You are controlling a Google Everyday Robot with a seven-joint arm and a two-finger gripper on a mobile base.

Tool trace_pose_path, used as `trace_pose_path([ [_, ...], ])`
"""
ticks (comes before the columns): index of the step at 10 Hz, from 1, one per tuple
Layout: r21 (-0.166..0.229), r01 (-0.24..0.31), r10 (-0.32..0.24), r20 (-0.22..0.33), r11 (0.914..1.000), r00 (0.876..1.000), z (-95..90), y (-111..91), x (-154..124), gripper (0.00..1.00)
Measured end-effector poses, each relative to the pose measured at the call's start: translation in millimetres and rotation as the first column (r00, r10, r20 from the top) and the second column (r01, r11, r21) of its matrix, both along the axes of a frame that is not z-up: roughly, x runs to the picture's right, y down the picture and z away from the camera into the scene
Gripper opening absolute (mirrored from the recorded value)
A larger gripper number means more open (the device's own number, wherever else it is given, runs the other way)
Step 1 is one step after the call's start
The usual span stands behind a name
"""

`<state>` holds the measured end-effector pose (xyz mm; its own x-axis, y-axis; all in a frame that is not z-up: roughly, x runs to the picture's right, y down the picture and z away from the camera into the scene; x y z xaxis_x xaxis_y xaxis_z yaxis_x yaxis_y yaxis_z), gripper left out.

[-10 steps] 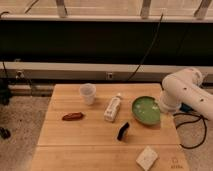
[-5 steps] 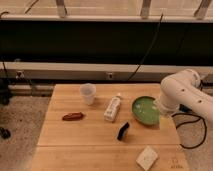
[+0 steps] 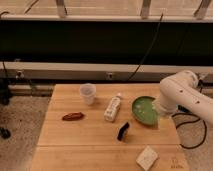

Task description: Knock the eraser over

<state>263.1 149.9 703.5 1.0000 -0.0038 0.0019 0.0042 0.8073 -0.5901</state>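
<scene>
Wooden table (image 3: 60,145) holds everything. White arm (image 3: 180,92) comes in from the right, bent down over the table's right side. Gripper (image 3: 159,113) is at the arm's tip, high above the right rim of the green bowl (image 3: 142,107). Can't tell its state or whether it holds anything. White bottle (image 3: 112,108) lies left of the bowl, clear cup (image 3: 88,93) behind it, white square block (image 3: 146,158) near the front edge, reddish-brown oblong (image 3: 73,116) on the left. Eraser (image 3: 123,131) sits mid-table, just in front of the bottle, apart from the gripper.
</scene>
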Motion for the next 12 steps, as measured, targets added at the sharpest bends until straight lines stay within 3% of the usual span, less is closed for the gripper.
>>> trace_pose_path([
  [12, -0.024, 0.031, -0.030, 0.039, 0.9992, 0.999, 2.4, 15.4, -24.8, 0.80],
])
